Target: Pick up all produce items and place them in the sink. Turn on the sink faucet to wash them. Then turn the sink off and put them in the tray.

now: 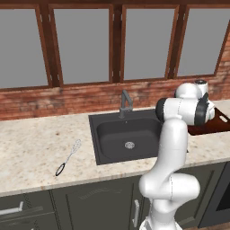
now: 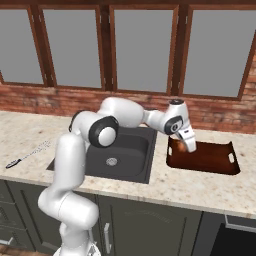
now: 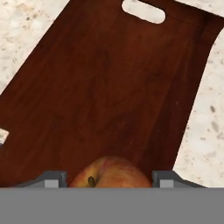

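On counter in left base view, we see whisk left of sink, faucet behind basin. Right base view: gripper low over tray's left end. Hand view: we see apple between fingertips, jaws closed on it, tray beneath.

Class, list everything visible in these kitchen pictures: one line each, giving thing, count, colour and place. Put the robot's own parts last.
Apple: one, red-orange, between the end effector's fingers, over the tray.
Tray: one, reddish-brown, on the counter right of the sink.
Sink: one, black, set in the counter, silver drain.
Faucet: one, dark grey, behind the sink.
Whisk: one, wire with black handle, on the counter left of the sink.
Counter: one, speckled beige.
Wall cabinets: several grey-panelled doors, brown frames, above a brick wall.
Arm: one, white.
End effector: one, dark-tipped, above the tray.
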